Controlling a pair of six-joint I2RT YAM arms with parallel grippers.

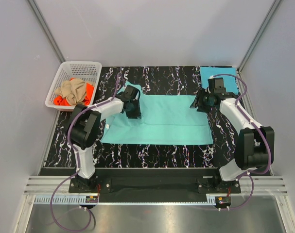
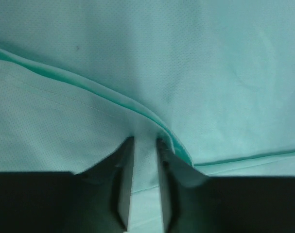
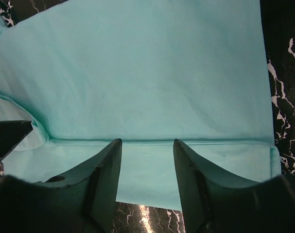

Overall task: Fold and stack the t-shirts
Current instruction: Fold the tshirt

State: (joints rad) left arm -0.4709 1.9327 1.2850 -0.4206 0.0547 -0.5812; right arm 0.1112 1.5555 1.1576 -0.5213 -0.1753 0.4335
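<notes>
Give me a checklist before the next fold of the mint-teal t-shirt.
Mint-teal cloth t-shirt lies flat on the black marbled table: ok.
Left pincer free of cloth: cannot tell; jaws narrowly apart, fold against one finger.
Right pincer open above the shirt: ok.
Folded sky-blue cloth t-shirt clear of the right arm: not ok, partly covered.
Tan t-shirt and orange t-shirt inside white plastic lattice basket: ok.

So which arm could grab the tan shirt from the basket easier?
Left, probably. The basket with the tan shirt sits far left, near the left end effector; the right end effector is across the mint shirt.
</notes>
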